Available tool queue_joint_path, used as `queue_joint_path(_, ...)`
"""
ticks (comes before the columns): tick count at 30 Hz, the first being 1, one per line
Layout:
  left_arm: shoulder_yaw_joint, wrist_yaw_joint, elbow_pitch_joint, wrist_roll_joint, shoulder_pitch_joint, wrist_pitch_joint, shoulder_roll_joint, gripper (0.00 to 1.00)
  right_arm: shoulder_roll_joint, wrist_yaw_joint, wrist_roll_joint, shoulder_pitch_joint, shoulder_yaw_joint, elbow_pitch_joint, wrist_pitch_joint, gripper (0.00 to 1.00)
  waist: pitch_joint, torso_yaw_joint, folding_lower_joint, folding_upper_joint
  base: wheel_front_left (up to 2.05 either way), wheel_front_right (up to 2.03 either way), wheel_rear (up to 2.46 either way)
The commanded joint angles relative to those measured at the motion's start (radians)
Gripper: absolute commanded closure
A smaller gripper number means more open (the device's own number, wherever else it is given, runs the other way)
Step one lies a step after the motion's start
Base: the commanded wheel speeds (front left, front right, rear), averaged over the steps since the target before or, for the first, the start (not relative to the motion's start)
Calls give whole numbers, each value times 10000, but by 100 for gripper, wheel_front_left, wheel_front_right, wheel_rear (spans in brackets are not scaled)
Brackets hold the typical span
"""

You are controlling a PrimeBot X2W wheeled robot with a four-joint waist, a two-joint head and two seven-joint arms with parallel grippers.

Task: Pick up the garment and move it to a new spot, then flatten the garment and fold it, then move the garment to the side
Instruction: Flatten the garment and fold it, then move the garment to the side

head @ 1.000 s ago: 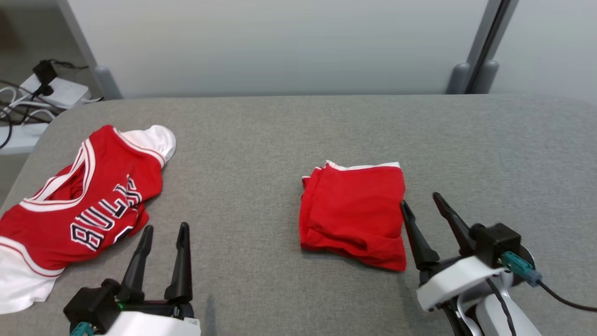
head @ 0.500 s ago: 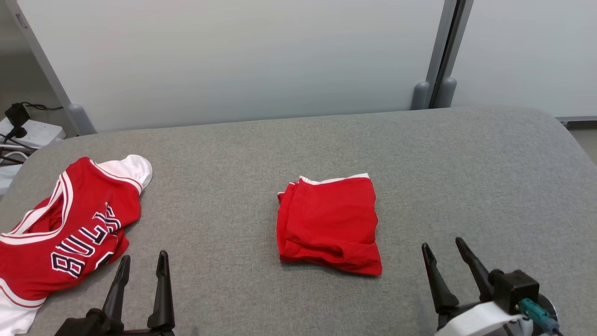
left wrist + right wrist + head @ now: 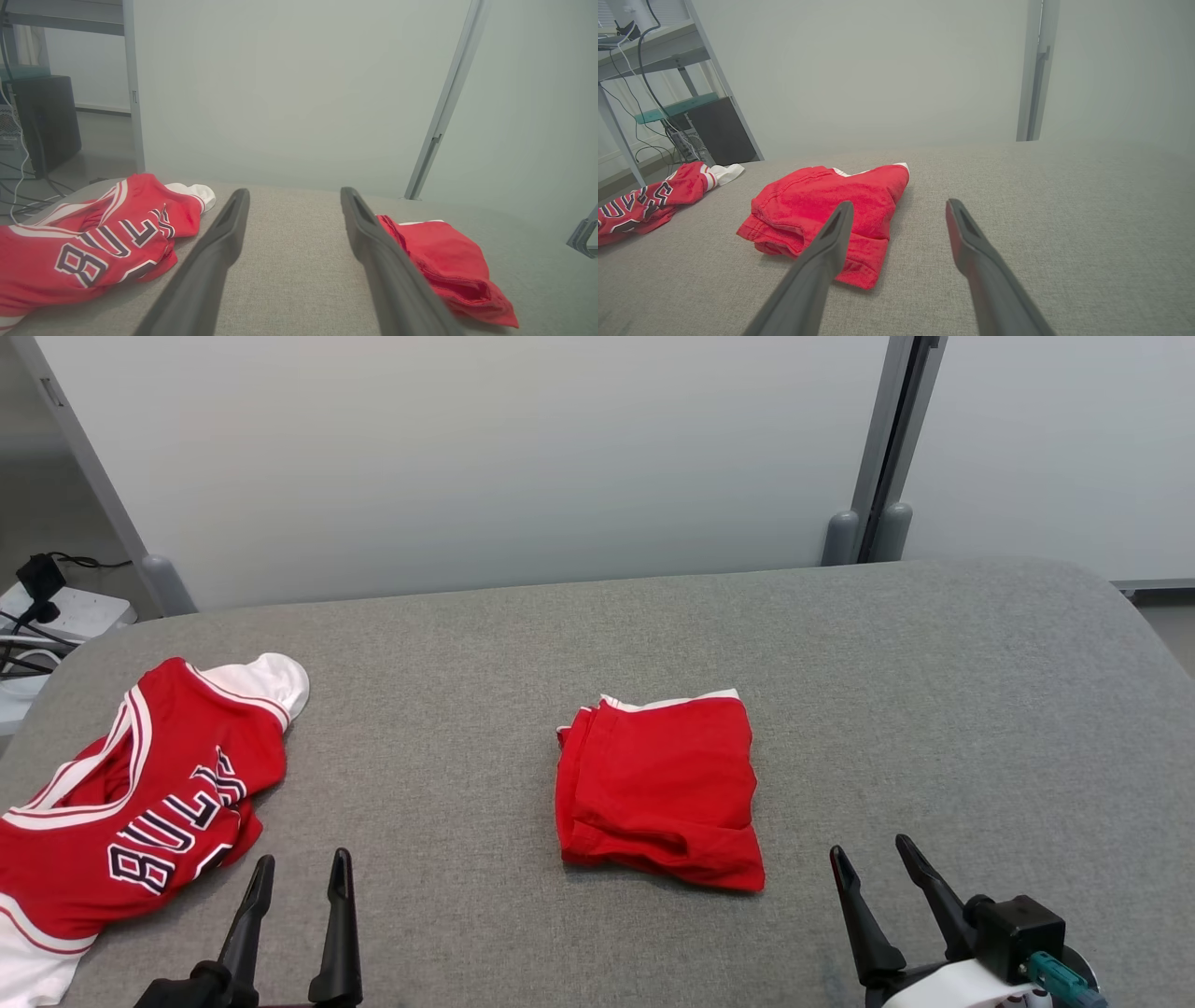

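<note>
A red garment (image 3: 658,789) with a white hem lies folded in a neat square in the middle of the grey table (image 3: 934,691); it also shows as the red garment (image 3: 444,252) in the left wrist view and the red garment (image 3: 822,205) in the right wrist view. A crumpled red and white jersey (image 3: 140,803) with dark lettering lies at the table's left end, seen too as the jersey (image 3: 84,233) and the jersey (image 3: 644,200). My left gripper (image 3: 303,861) (image 3: 294,192) stands open near the front edge, right of the jersey. My right gripper (image 3: 869,847) (image 3: 900,203) stands open, off the folded garment's near right corner. Neither touches cloth.
Pale wall panels with a grey post (image 3: 878,457) stand behind the table. A power strip with cables (image 3: 47,602) sits off the table's far left corner. Bare grey cloth stretches across the table's right half.
The head view has shifted up and back. My right gripper has drawn away from the folded garment's right edge toward the front edge. The left gripper has pulled back a little too.
</note>
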Motion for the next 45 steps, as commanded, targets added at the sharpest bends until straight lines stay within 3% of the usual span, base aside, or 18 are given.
queue_joint_path(1, 312, 37, -309, 115, -212, -59, 23, 0, -53, 0, 79, -254, 247, -241, -61, 0, 17, 30, 0, 0, 0, 0, 0)
queue_joint_path(10, 257, -15, -214, 376, -225, -59, 23, 0, -53, 0, 603, -579, 424, 96, -61, 0, 126, 141, 0, 0, 0, 0, 0)
queue_joint_path(12, 233, -14, -139, 343, -232, -59, 23, 0, -53, 0, 1346, -875, 616, 465, -61, 0, 227, 181, 0, 0, 0, 0, 0)
queue_joint_path(14, 172, -63, -14, 363, -315, -59, 22, 0, -53, 0, 2984, -1603, 752, 1305, -61, 0, 398, 282, 0, 0, 0, 0, 0)
queue_joint_path(22, -58, -393, 473, 421, -793, -59, 22, 0, -53, 0, 5484, -3889, 2189, 3917, 105, 0, 1018, 843, 0, 0, 0, 0, 0)
queue_joint_path(30, -97, -646, 843, 370, -1415, -59, 22, 0, -130, 0, 7038, -5612, 2627, 5847, 1042, 0, 1667, 1299, 0, 0, 0, 0, 0)
queue_joint_path(42, -125, -861, 1186, 404, -1836, -59, 22, 0, -390, 0, 8562, -6776, 3058, 7068, 2560, 0, 1946, 1673, 0, 0, 0, 0, 0)
queue_joint_path(43, -116, -872, 1203, 403, -1848, -59, 22, 0, -385, 0, 8656, -6815, 3078, 7124, 2612, 20, 1948, 1705, 0, 0, 0, 0, 0)
queue_joint_path(44, -106, -882, 1219, 400, -1854, -59, 22, 0, -379, 0, 8728, -6848, 3121, 7134, 2641, 75, 1948, 1733, 0, 0, 0, 0, 0)
queue_joint_path(45, -97, -891, 1233, 397, -1857, -59, 22, 0, -383, 0, 8783, -6870, 3173, 7107, 2625, 100, 1952, 1754, 0, 0, 0, 0, 0)
